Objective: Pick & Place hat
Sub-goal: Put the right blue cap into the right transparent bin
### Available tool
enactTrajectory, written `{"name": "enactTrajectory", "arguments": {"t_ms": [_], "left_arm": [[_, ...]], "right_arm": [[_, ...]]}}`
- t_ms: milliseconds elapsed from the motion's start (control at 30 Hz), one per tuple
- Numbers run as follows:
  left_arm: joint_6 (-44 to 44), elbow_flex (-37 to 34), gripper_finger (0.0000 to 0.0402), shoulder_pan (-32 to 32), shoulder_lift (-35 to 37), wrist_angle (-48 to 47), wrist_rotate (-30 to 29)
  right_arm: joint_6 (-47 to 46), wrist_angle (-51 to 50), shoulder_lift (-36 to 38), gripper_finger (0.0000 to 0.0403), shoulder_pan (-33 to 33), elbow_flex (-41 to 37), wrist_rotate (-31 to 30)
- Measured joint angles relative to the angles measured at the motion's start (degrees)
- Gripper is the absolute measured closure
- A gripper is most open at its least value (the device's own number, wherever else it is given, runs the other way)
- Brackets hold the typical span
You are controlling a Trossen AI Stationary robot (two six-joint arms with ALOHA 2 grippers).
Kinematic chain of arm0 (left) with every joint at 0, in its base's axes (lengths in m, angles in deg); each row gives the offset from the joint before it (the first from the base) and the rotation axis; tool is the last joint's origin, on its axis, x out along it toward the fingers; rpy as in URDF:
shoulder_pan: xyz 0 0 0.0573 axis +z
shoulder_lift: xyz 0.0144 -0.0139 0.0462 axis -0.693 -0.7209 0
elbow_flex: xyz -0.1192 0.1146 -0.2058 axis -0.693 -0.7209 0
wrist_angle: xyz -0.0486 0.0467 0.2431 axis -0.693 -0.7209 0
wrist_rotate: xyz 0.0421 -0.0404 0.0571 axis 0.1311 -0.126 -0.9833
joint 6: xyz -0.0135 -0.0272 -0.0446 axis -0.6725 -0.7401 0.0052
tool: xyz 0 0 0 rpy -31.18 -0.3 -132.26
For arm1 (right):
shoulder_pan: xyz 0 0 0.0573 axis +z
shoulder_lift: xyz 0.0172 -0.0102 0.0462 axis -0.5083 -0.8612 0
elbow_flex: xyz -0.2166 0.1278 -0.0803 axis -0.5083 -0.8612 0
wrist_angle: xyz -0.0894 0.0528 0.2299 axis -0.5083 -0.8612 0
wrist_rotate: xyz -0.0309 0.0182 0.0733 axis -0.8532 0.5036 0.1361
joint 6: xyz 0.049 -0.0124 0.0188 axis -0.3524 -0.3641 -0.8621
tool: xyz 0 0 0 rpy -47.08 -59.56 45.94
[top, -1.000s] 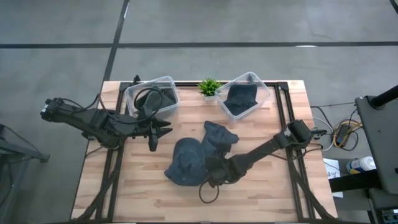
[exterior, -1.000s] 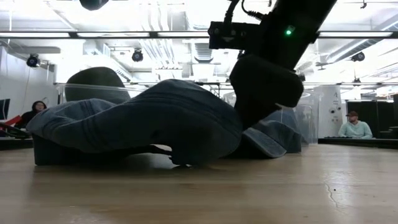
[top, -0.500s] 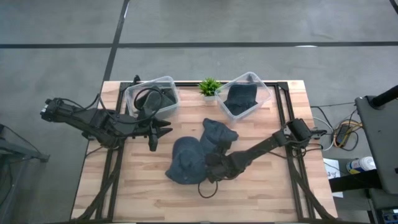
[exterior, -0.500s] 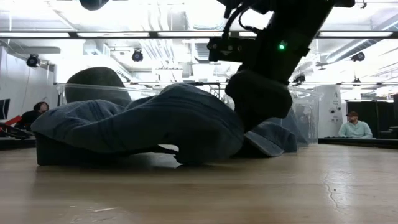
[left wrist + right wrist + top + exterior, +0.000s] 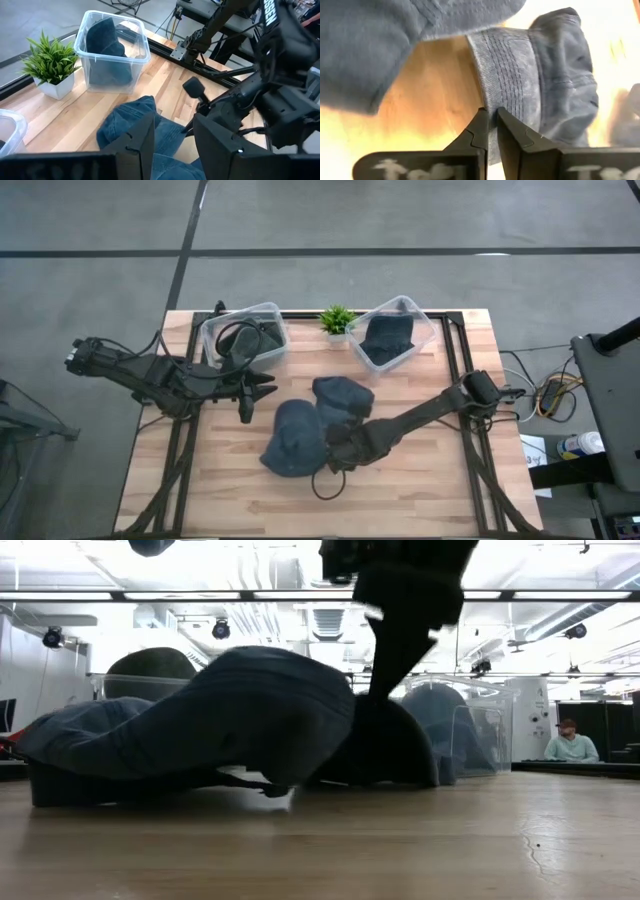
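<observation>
Fingers of right gripper pressed together, pinching the stitched brim of a blue denim bucket hat, presumably to lift it off the wooden table toward a bin. Right gripper low at table centre, between 2 loose hats: the pinched one farther back, another just beside it. Left gripper parked near the left bin, fingers spread, holding nothing. Counted: 2 clear plastic bins, each with dark fabric inside, probably 1 hat apiece; 1 small potted plant between them; 2 arms.
</observation>
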Motion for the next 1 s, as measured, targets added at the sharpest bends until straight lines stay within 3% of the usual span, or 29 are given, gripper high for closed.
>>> {"name": "enactTrajectory", "arguments": {"t_ms": [567, 800, 1000], "left_arm": [[4.79, 0.0, 0.0273, 0.0, -0.02, 0.02, 0.0], [6.03, 0.0, 0.0273, 0.0, -0.02, 0.47, -0.02], [6.47, 0.0, 0.0273, 0.04, -0.02, 0.52, -0.07]], "right_arm": [[-1.58, -29.56, 0.78, 0.0392, 0.09, 24.46, 3.65], [-6.92, -35.67, 3.6, 0.0393, -0.79, 35.81, 4.26], [-11.59, -35.53, 9.05, 0.0392, -2.78, 39.7, 3.19]]}}
